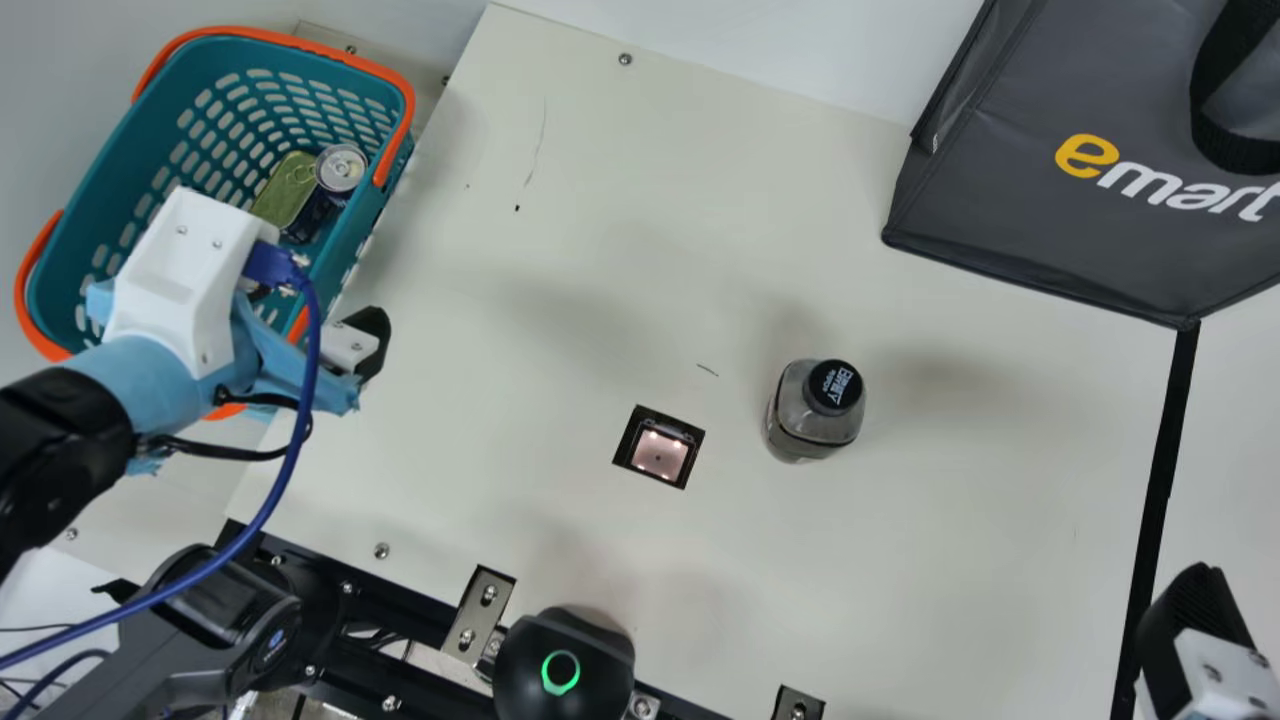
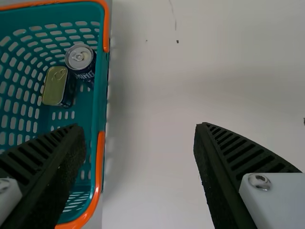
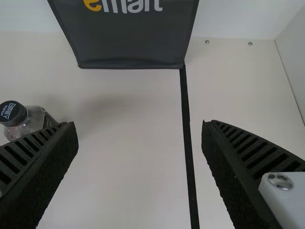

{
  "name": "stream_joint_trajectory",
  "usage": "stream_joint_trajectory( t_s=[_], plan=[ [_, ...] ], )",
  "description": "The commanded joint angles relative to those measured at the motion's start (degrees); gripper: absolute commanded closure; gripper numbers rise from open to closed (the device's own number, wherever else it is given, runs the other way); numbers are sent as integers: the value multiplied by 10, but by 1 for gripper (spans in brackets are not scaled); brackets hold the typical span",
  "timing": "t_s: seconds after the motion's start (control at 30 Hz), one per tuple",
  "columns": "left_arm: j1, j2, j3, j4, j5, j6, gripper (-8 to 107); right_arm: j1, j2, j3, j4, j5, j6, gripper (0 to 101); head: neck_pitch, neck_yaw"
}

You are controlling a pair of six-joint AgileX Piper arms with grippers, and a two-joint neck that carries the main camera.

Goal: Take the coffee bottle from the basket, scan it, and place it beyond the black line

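Upright on the table [image 1: 560,290], the coffee bottle [image 1: 815,412] stands towards two o'clock from the scanner [image 1: 658,452], short of the black line [image 1: 1160,470]. At nine o'clock, your left gripper [image 1: 318,322] hangs over the edge of the basket [image 1: 120,160], jaws apart. Your right gripper [image 1: 1195,620], cropped at four o'clock, seems above the line, jaws also apart.

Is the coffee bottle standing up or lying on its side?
Standing up. The coffee bottle rests on its base on the table, with its black cap on top.
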State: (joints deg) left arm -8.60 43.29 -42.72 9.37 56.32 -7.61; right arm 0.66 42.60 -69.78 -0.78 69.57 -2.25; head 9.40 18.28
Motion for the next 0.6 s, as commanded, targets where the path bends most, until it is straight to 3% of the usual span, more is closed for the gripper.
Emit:
stream_joint_trajectory(
  t_s=[0.0,0.57],
  plan=[
    [1,-1,1,2,3,-5,9,0,0,0,0,0,0,10,-15,1],
    [-1,-3,1,2,10,-10,9,0,0,0,0,0,0,10,-15,1]
  ],
)
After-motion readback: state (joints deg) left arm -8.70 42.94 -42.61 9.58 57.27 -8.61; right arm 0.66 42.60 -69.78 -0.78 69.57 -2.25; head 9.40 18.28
